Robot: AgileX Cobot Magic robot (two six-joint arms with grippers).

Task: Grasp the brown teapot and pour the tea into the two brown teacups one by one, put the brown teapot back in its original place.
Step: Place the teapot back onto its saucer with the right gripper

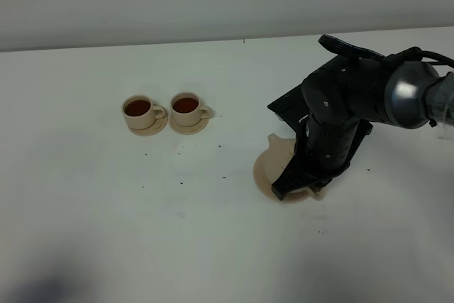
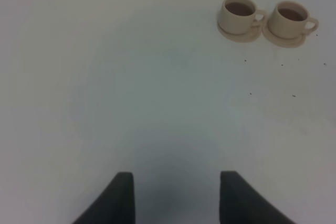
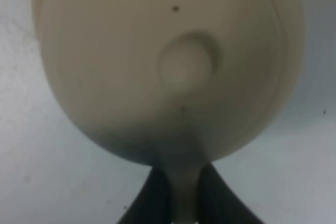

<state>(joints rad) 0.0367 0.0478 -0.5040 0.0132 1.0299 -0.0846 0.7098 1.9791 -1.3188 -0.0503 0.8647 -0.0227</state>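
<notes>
The brown teapot (image 3: 173, 66) fills the right wrist view from above, its lid knob in the middle. Its loop handle (image 3: 184, 187) is pinched between the dark fingers of my right gripper (image 3: 184, 205), which is shut on it. In the exterior view the right arm (image 1: 340, 111) hangs over the teapot and partly hides it. The two brown teacups (image 1: 140, 111) (image 1: 187, 107) stand side by side on their saucers to the left, both holding dark tea. My left gripper (image 2: 176, 184) is open over bare table, well short of the teacups (image 2: 239, 14) (image 2: 290, 18).
Small dark specks are scattered on the white table (image 1: 213, 211) between the cups and the teapot. A grey wall runs behind the table's back edge (image 1: 142, 42).
</notes>
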